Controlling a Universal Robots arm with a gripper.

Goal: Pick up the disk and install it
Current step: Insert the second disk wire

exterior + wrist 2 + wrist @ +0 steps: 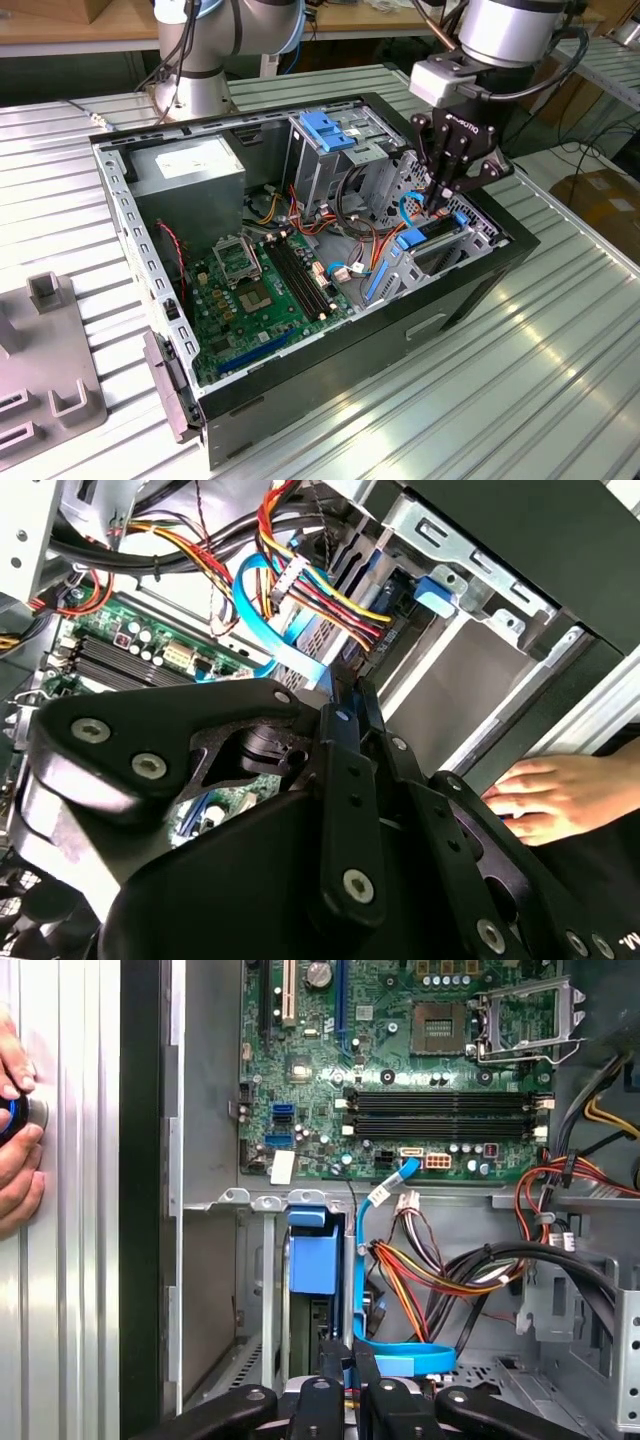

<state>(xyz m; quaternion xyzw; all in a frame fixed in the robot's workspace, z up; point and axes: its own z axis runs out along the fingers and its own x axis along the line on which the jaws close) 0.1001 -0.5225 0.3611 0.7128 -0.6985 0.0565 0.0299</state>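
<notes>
The disk (443,229) stands on edge in the lower bay at the open computer case's side wall, on the exterior view's right. Its blue bracket (414,239) shows at the end nearer the motherboard. In the first wrist view the blue bracket (312,1257) caps the disk's dark edge (318,1325), which runs toward my fingers. My gripper (440,196) hangs directly over the bay, nearly shut, with its fingertips (334,1368) pinching a blue flat cable at the disk's end. In the second wrist view the gripper (345,692) points down with the blue flat cable between its fingertips.
A blue cable (362,1260) and coloured wire bundles (420,1270) loop right by the fingers. The motherboard (265,285), grey power supply (190,165) and drive cage with blue latch (330,130) fill the case. A person's hand (15,1140) rests on the ribbed table beside the case. A grey fixture (45,340) lies at the exterior view's left.
</notes>
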